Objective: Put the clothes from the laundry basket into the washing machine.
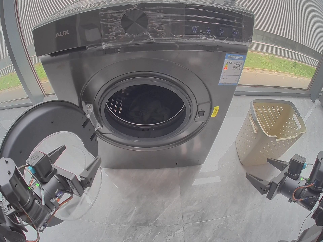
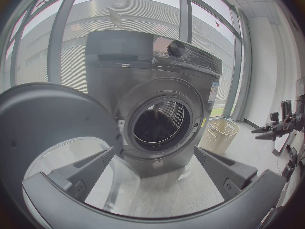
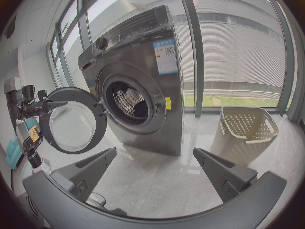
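Clothes (image 1: 148,109), seemingly, in drum (image 1: 116,105): head view.

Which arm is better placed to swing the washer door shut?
Left, I'd say. The left gripper, open, sits right in front of the open door, which hangs from its hinge on that side. The right gripper is across the floor by the laundry basket, far from the door.

Satin grey metal on washing machine (image 1: 188,68); control panel (image 1: 215,26) glossy black under wrinkled clear film (image 1: 161,37). Matt cream plastic laundry basket (image 1: 255,142). Polished grey tile floor (image 1: 151,199).
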Robot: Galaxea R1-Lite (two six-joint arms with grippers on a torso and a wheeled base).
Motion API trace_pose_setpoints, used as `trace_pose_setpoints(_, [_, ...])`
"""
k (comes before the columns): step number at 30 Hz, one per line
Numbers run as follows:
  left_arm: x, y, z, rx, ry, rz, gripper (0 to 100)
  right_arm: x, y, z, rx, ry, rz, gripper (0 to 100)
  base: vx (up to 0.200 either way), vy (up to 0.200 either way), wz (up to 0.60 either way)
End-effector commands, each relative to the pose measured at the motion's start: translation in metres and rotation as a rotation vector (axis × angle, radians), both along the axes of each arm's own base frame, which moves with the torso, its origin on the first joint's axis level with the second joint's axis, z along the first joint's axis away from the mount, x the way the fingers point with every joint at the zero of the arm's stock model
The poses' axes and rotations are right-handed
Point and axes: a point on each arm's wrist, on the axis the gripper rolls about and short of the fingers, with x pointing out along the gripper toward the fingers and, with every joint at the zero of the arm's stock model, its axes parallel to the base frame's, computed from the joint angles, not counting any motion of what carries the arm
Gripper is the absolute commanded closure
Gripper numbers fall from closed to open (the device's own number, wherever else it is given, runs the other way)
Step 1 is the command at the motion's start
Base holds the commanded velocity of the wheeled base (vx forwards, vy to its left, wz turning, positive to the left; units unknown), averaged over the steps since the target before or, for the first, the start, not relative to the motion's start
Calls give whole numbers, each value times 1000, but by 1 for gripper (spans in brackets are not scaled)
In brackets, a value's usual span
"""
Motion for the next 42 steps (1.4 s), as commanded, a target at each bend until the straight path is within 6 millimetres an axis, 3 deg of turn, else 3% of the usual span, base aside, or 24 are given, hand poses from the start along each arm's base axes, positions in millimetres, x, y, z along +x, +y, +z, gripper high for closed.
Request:
trace_pose_setpoints(1, [-22, 28, 3, -23, -62, 68, 0, -39, -21, 13, 13, -45, -81, 0, -200, 0, 0])
trace_pose_setpoints(9, [-57, 57, 5, -33, -108, 131, 0, -89, -50, 12, 7, -105, -188, 0, -175, 0, 0])
trace_pose_setpoints(18, [-110, 89, -27, -10, -10, 194, 0, -139, -67, -4, 31, -249, -318, 0, 0, 0, 0])
trace_pose_setpoints(22, [-129, 98, -41, -42, -11, 267, 0, -158, -70, -25, 32, -247, -339, 0, 0, 0, 0])
trace_pose_setpoints(30, [-150, 101, -64, -39, -17, 351, 0, -157, -70, -32, 9, -175, -353, 0, 0, 0, 0])
trace_pose_setpoints(35, [-151, 100, -64, -46, -18, 422, 0, -161, -67, -34, -35, -209, -472, 0, 0, 0, 0])
trace_pose_setpoints(42, [-154, 97, -64, 34, -54, 492, 0, -165, -66, -41, -18, -207, -417, 0, 0, 0, 0])
